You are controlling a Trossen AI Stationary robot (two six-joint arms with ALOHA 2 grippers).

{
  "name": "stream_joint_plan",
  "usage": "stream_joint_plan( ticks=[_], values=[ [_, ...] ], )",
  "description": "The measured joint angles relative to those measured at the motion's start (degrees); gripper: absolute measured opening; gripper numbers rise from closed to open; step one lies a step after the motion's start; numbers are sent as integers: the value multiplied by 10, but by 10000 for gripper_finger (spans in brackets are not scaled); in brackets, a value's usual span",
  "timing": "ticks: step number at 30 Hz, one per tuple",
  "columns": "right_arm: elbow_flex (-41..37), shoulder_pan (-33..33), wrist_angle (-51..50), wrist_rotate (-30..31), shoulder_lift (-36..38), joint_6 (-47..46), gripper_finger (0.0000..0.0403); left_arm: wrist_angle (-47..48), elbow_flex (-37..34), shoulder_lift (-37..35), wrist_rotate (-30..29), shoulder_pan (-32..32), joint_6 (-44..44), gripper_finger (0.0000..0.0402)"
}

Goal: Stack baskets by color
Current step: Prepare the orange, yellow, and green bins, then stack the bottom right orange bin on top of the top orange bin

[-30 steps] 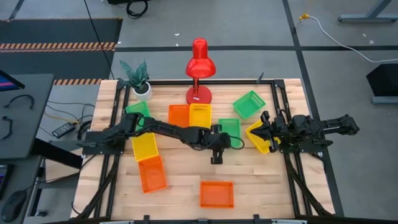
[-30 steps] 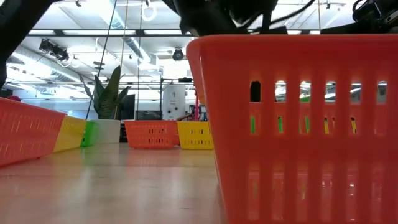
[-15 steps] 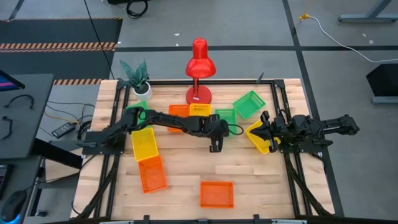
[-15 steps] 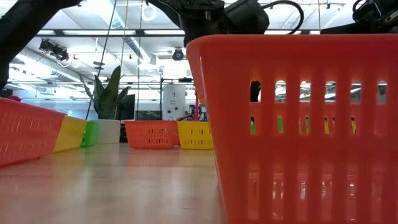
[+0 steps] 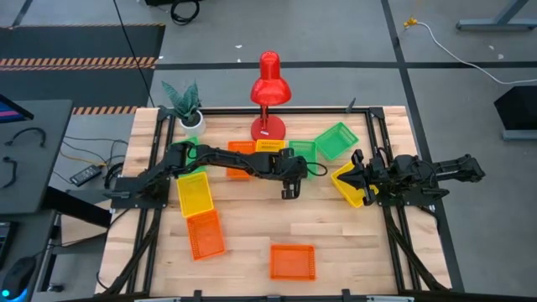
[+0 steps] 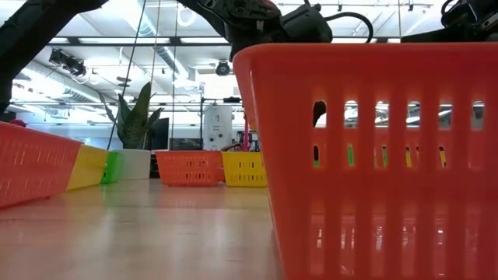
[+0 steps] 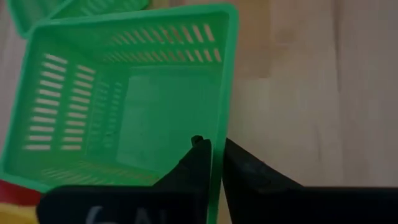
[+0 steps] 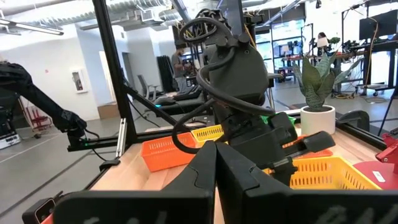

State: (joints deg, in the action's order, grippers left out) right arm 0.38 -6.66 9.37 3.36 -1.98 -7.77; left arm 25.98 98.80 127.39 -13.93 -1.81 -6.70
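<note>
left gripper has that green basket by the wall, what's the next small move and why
Probably keep the fingers about the wall and nudge the basket a little left, toward the yellow one. The left gripper straddles the green basket's wall with a little slack, and the basket sits flat on the table next to the other green basket, so it looks to need only a nudge.

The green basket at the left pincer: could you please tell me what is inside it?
Nothing is visible inside the green basket: its floor and slotted walls show bare. The left pincer straddles its near wall, one finger inside, hiding a small part of the floor.
</note>
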Motion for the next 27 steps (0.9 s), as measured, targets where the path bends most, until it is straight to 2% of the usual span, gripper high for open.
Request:
stream_joint_plan(
  ticks=[3,9,20,27],
  values=[
    [0,0,0,0,0,0,12,2,0,0,-22,0,13,44],
    [0,0,0,0,0,0,12,3,0,0,-28,0,48,54],
    [0,0,0,0,0,0,12,49,0,-5,-27,0,103,136],
    [0,0,1,0,0,0,12,98,24,-60,-29,14,140,164]
  ],
)
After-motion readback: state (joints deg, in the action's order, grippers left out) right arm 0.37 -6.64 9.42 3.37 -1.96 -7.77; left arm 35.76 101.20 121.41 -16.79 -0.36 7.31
